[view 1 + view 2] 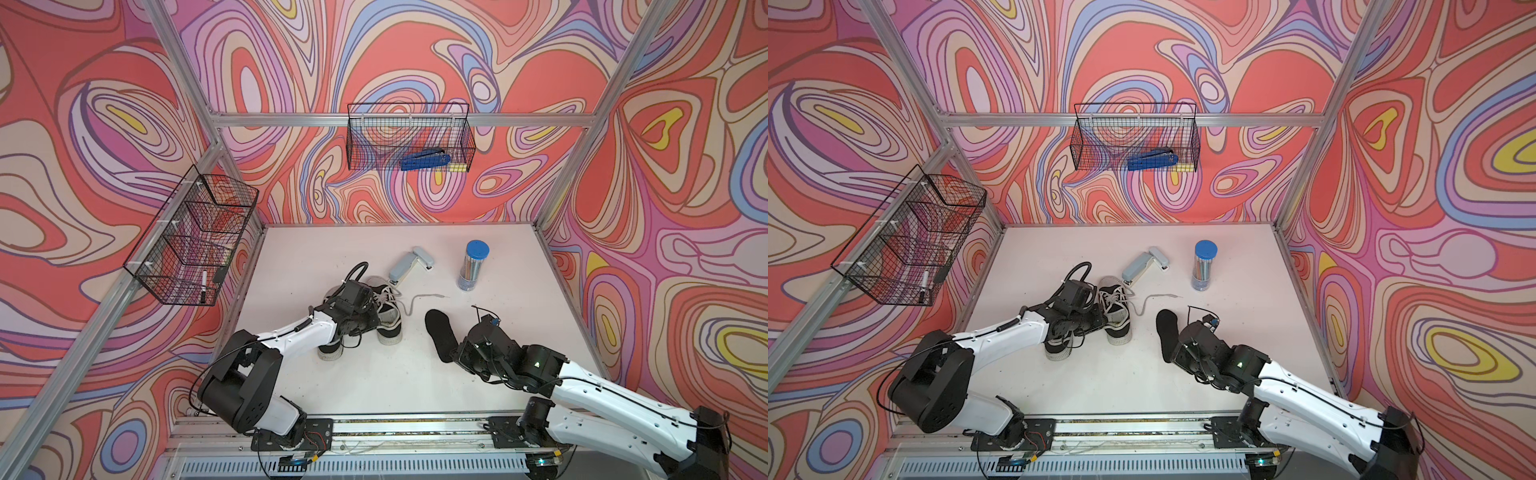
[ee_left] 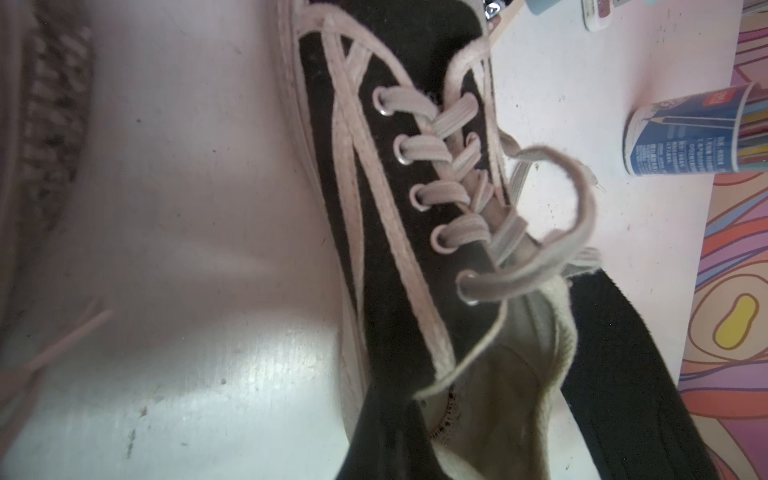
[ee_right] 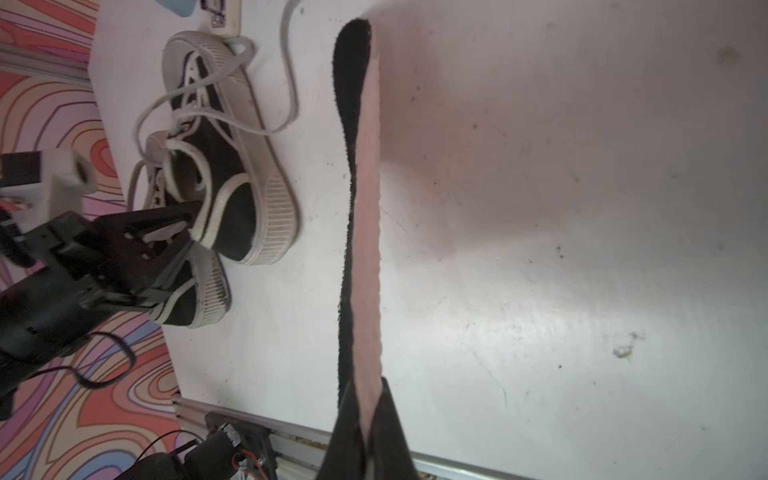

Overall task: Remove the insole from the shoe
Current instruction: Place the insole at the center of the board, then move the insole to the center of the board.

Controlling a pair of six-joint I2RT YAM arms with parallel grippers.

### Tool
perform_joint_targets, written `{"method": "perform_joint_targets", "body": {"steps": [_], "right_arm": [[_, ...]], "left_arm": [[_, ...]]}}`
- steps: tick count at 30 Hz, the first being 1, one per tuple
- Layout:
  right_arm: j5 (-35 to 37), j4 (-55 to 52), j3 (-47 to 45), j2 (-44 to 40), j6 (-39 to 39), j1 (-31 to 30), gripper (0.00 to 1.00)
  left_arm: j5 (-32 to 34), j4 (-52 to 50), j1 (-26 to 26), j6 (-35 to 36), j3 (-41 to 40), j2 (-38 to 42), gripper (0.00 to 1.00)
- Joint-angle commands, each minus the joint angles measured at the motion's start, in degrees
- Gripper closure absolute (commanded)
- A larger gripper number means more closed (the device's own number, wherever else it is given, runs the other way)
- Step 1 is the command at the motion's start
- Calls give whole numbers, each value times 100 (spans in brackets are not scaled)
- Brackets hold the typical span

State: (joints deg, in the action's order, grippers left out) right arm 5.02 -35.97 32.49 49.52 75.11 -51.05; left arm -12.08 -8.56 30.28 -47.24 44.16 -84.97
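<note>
On the table [image 1: 395, 382], the left gripper [image 3: 183, 226] is pressed together on the heel collar of the shoe [image 1: 388, 318], probably to anchor it against the pull. The insole [image 1: 438, 332] is fully out, near that shoe but apart from it, and turned on edge. Its long axis runs away from the robot. The toe end is far, and the heel end is pinched in the right gripper [image 3: 370, 386], likely for carrying it clear.

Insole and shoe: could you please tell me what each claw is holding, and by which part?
The right claw pinches the insole by one end; the left claw grips a shoe at its heel rim.
</note>
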Motion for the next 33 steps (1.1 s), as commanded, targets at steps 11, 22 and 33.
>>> {"method": "perform_joint_targets", "body": {"steps": [11,22,33], "right_arm": [[-212,-2055,635,1177,-1406,-12,37],[228,-1527,2002,3562,-3730,13,2],[319,-850,1985,4468,-3917,434,7]], "left_arm": [[-360,-313,-276,669,358,-69,100],[-540,-471,-425,1027,462,-134,100],[-625,-598,-567,1174,476,-101,100]]}}
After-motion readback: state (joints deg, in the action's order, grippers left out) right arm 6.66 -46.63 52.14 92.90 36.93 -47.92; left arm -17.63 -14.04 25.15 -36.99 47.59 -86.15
